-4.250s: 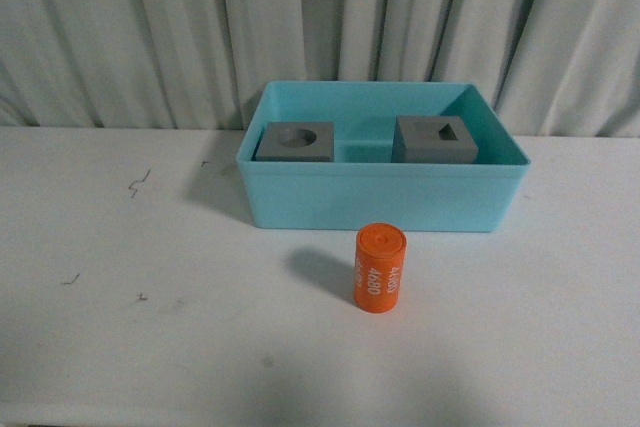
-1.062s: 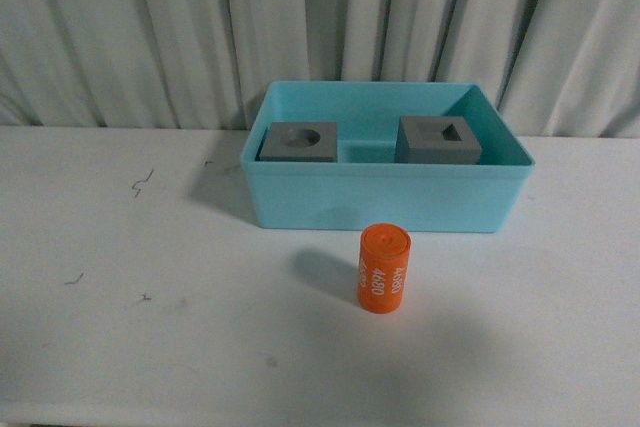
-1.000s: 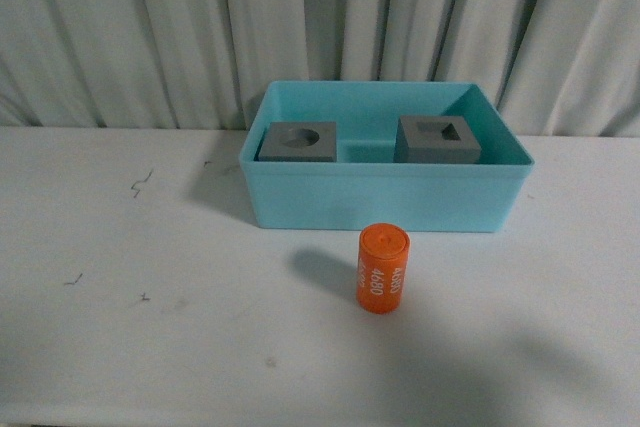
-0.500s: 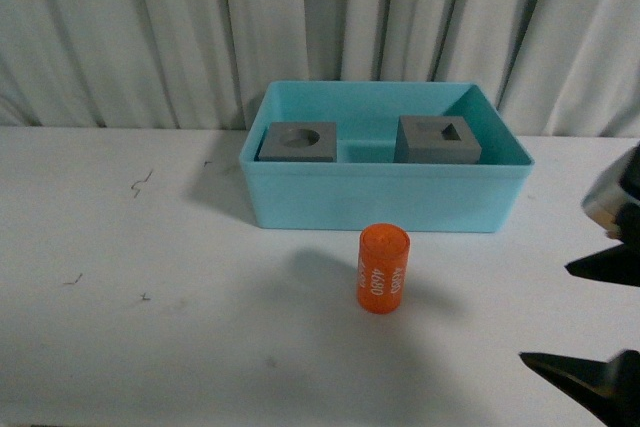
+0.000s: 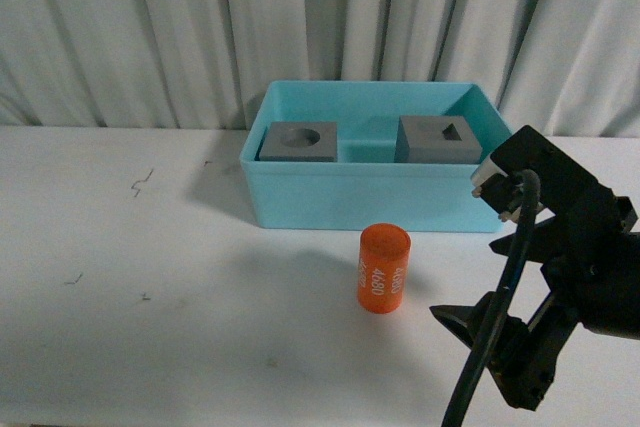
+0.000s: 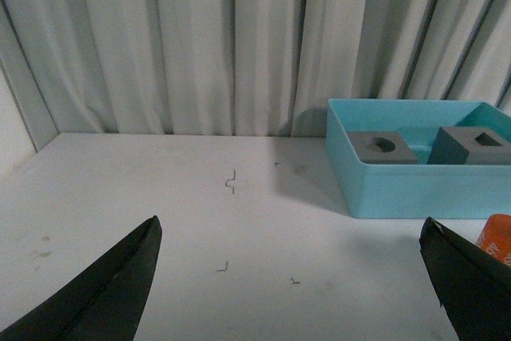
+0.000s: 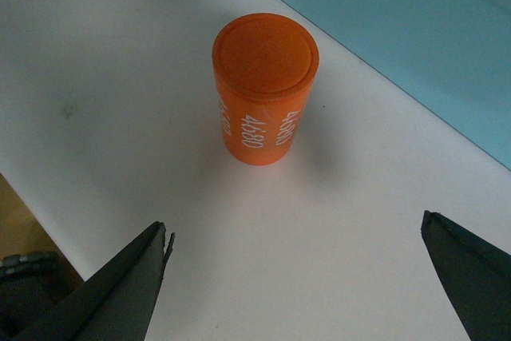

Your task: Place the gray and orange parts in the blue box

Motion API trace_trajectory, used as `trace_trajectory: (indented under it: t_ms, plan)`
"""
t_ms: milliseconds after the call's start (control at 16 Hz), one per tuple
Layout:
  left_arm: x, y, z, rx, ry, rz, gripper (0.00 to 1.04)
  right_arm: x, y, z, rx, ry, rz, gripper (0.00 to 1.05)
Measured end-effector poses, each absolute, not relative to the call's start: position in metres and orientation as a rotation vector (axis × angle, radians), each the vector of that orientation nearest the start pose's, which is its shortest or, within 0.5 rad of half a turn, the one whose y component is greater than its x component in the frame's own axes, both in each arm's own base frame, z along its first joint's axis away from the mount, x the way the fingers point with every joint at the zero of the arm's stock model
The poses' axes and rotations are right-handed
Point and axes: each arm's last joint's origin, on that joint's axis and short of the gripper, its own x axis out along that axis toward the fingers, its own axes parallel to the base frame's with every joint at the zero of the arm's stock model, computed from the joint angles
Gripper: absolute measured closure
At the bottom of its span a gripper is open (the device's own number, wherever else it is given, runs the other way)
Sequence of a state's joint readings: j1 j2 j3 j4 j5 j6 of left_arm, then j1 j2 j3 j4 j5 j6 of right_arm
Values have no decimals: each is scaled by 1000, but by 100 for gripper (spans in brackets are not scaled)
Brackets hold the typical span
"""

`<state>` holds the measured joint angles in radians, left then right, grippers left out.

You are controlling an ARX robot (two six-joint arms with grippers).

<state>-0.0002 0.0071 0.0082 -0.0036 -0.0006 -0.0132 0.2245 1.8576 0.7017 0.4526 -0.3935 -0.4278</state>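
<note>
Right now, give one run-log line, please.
gray cubes: in blue box | orange cylinder: upright on table | right gripper: open

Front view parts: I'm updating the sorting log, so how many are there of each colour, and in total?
Gray cubes: 2, round-hole cube and square-hole cube, both in the blue box.
Orange cylinder: 1, on the table.
Total: 3.

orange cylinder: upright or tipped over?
Upright. The orange cylinder stands on its flat end on the table, with its round top face showing in the right wrist view.

Claw (image 5: 478, 287) seemingly open near orange cylinder (image 5: 384, 270).
</note>
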Motion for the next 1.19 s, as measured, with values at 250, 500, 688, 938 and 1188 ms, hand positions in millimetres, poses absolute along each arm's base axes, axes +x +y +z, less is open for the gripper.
trace_trajectory:
  t_ms: [250,500,688,938,1188]
  plan:
    - [98,0,165,-13,2,0,7,324,89,89,-305,583,707,6]
    - [98,0,165,-13,2,0,7,333,108,81,-288,601,732,6]
    - [98,0,165,-13,2,0,7,339,123,79,-290,596,750,6]
    - [98,0,165,-13,2,0,7,348,137,73,-283,601,749,6]
    - [98,0,165,-13,2,0,7,357,144,74,-282,585,742,6]
